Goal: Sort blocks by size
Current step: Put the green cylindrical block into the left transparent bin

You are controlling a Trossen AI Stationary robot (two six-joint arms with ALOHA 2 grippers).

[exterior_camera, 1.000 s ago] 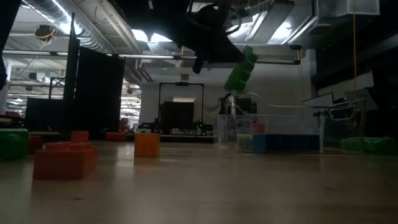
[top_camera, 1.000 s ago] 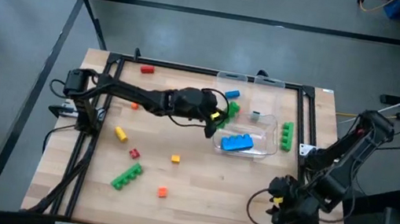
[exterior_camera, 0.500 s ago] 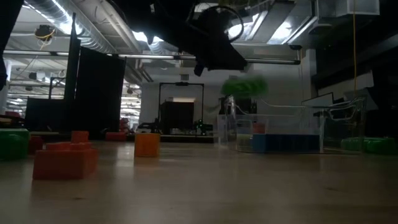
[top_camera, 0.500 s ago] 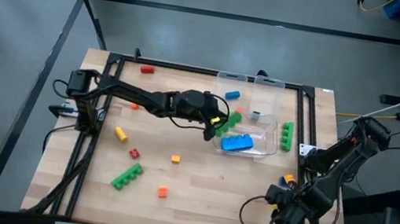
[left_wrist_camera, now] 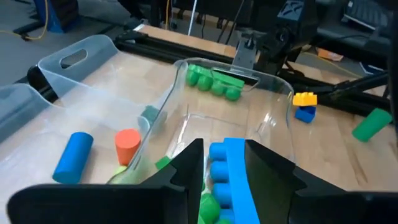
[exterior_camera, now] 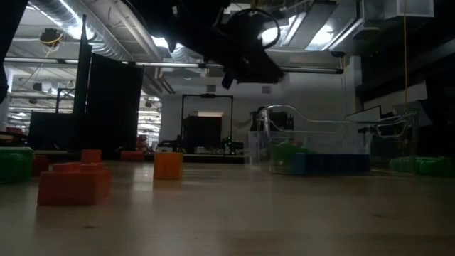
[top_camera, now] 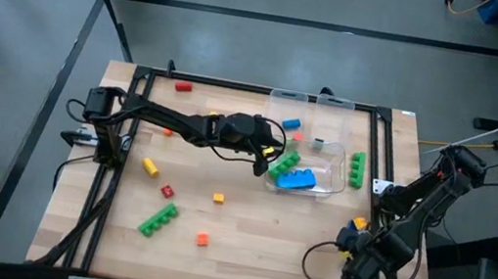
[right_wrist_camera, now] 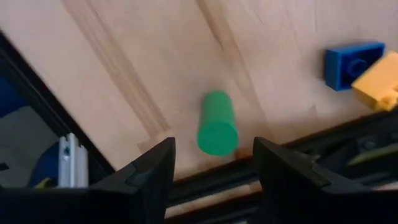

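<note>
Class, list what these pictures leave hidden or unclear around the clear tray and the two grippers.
- Green block in the clear tray: high view, partly under the left gripper; low view, blurred through the wall.
- Blue brick: left wrist view, cut by the bottom edge.
- Right gripper: high view, its fingers too small.
</note>
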